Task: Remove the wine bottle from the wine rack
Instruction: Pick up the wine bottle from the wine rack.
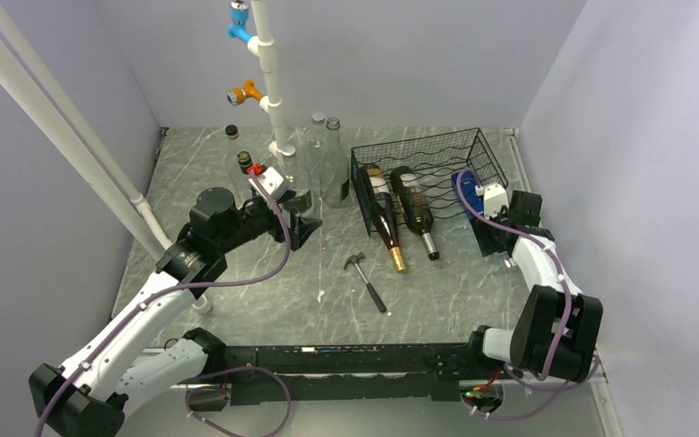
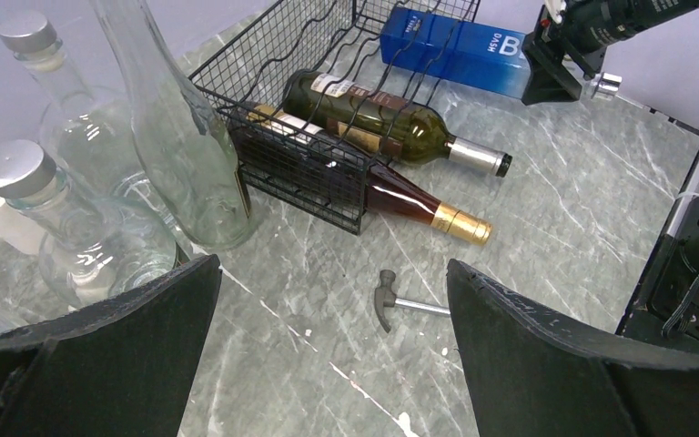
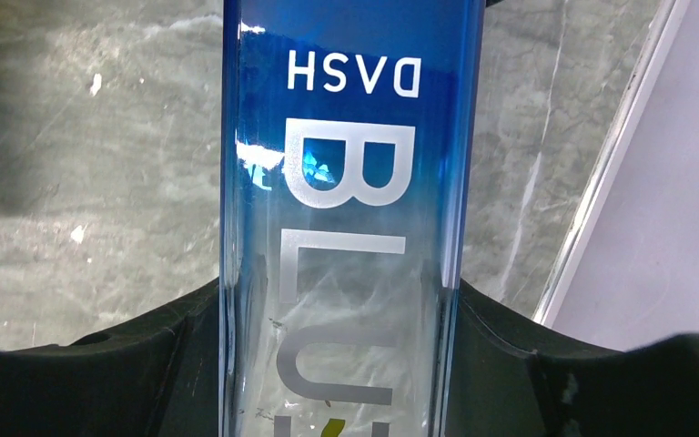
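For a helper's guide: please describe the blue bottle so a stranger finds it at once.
Find the black wire rack at the back right of the table. At its right side lies the blue bottle, between the right arm's fingers. Unlike the two dark wine bottles beside it, it is clear blue with large silver letters.

- Black wire-mesh wine rack, wavy wire tiers.
- Green wine bottle and amber wine bottle (gold-foiled neck) lie inside, necks poking out.
- Blue bottle lies at its right end.

Jaws of left arm gape wide; those of right arm seem clamped.
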Available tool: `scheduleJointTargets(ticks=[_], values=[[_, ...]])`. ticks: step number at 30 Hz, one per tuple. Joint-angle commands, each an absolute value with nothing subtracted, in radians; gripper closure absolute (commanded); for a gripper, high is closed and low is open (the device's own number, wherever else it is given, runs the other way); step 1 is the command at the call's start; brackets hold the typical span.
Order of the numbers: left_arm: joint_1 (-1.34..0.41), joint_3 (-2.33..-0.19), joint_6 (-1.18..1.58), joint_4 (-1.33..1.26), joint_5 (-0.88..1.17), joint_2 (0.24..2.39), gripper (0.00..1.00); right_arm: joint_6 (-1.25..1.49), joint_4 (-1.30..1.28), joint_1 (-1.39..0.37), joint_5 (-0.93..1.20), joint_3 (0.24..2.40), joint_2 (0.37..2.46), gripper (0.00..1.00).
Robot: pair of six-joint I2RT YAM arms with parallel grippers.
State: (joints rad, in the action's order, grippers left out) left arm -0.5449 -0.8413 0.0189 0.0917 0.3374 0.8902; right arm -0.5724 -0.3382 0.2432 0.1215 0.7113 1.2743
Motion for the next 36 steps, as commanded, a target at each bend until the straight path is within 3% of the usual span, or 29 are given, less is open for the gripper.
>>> scheduleJointTargets(ticks=[1,36], values=[[-0.549,-0.842,0.012,0.077,0.33,0.864,0.0,-0.639,-0.353,0.266,0.187,0.746,1.19,1.0],[-0.551,-0.835,-0.013,0.062,0.372,0.866,0.0,-1.005,-0.89,0.411,0.175,0.86,0.914,1.0]])
